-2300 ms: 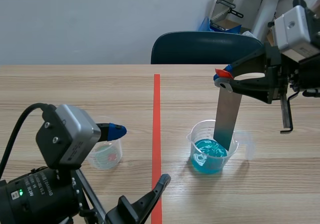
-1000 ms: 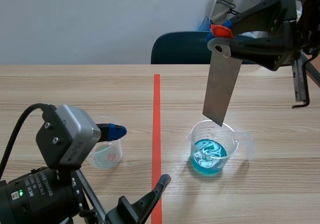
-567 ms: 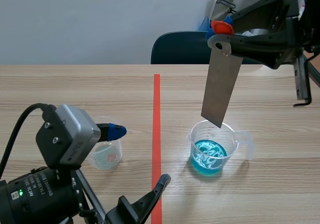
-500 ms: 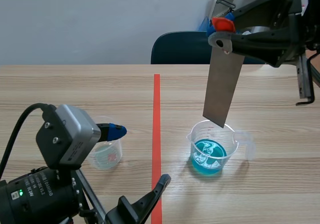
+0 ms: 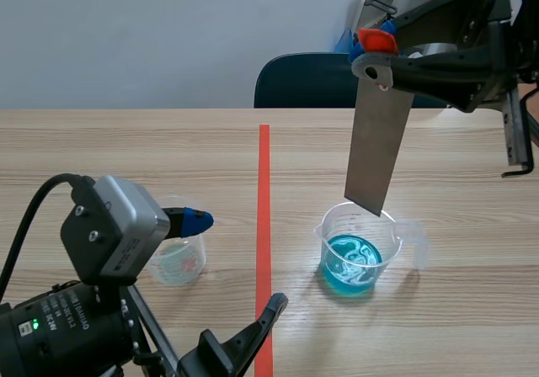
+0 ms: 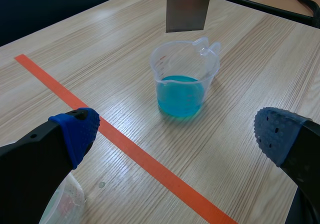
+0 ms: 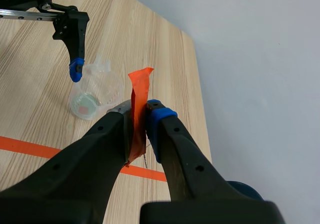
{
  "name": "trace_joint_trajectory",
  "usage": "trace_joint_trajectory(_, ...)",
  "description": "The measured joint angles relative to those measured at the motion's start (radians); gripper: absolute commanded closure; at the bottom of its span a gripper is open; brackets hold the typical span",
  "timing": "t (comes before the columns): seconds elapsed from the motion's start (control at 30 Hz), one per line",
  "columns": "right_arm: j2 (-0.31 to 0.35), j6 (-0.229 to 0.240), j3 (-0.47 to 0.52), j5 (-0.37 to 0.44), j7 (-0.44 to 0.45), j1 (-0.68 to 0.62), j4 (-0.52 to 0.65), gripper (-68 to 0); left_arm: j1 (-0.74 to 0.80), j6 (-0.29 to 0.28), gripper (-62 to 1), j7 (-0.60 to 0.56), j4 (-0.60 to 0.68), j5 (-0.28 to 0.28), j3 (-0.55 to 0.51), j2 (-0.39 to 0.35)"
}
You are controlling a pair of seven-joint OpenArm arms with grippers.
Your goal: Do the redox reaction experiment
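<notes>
Metal strip (image 5: 377, 146) hangs upright in our right gripper (image 5: 373, 55), pinched at its orange-taped top, its lower edge just above the beaker (image 5: 358, 246) of blue liquid. Our left gripper (image 6: 177, 134) stands spread wide, holding nothing, beside a small clear cup (image 5: 178, 259).

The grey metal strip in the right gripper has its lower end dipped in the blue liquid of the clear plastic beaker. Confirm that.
Not dipped. The grey metal strip, shut in the right gripper, hangs with its lower end above the clear plastic beaker, clear of the blue liquid. The left wrist view shows the gap.
</notes>
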Motion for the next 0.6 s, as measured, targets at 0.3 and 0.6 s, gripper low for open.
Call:
trace_joint_trajectory(0.3, 0.0, 0.0, 0.0, 0.0, 0.0, -0.011, 0.0, -0.7, 0.0, 0.0, -62.3, 0.0, 0.0, 0.0, 0.0, 0.0)
trace_joint_trajectory(0.6, 0.0, 0.0, 0.0, 0.0, 0.0, -0.028, 0.0, -0.7, 0.0, 0.0, -62.3, 0.0, 0.0, 0.0, 0.0, 0.0)
